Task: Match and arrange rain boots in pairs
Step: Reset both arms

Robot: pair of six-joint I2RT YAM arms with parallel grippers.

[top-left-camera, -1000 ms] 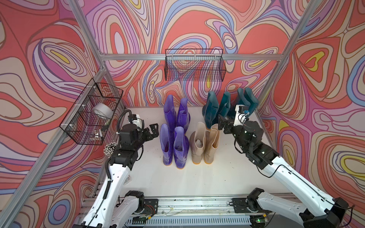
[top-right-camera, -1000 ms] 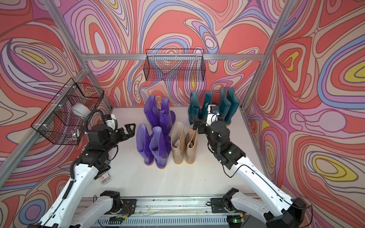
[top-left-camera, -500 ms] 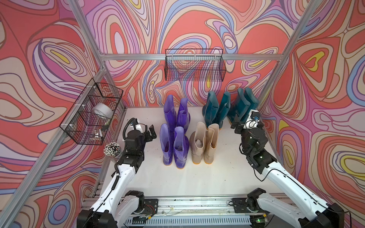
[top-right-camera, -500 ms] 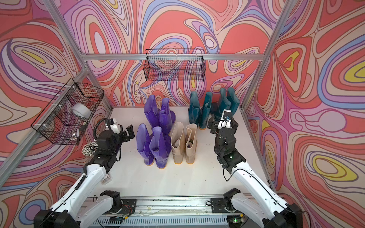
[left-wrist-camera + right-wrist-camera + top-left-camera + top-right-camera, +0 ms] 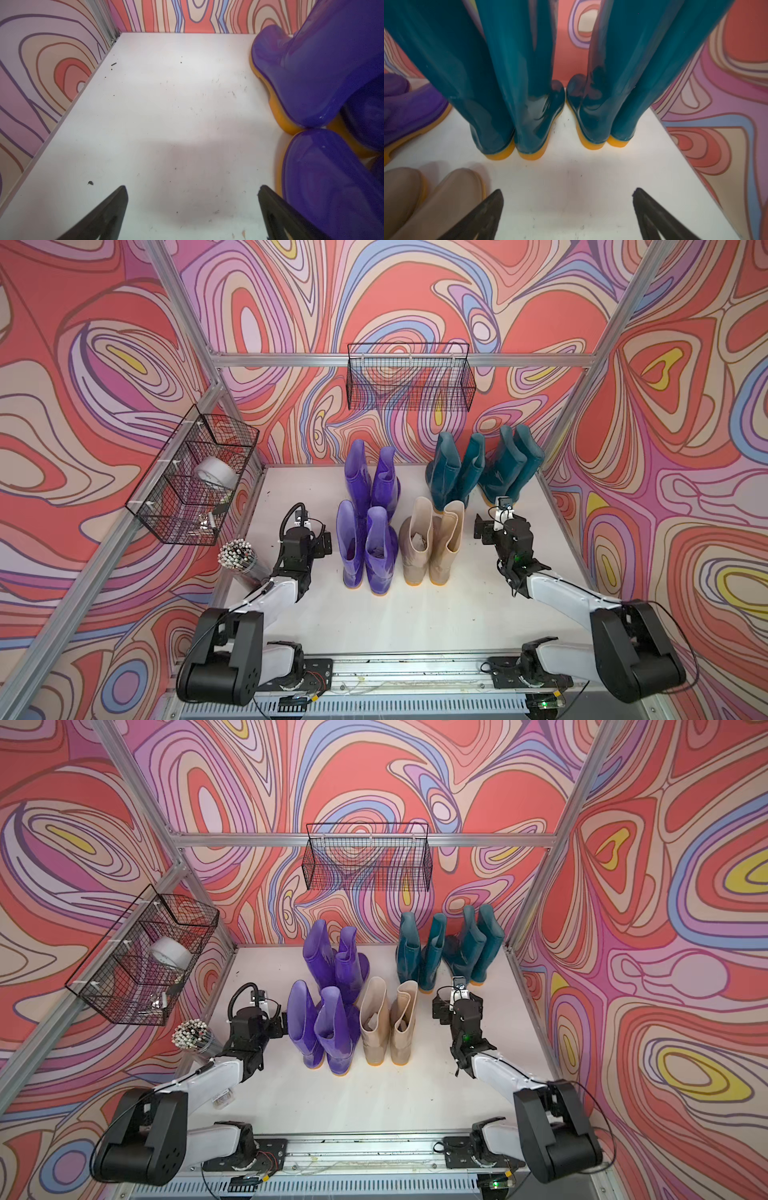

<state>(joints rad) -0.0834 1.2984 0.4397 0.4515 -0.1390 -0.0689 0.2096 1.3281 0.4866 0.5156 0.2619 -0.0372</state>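
**Boots stand in pairs, both grippers empty**

The left gripper (image 5: 192, 189) hovers over the bare white table (image 5: 158, 116), fingers spread wide and holding nothing, just beside the front purple pair (image 5: 368, 549). The rear purple pair (image 5: 365, 483) stands behind that. The beige pair (image 5: 432, 543) comes next, upright. The teal boots (image 5: 529, 83) stand in two pairs by the back wall. The right gripper (image 5: 568, 192) faces their heels, fingers wide and empty.
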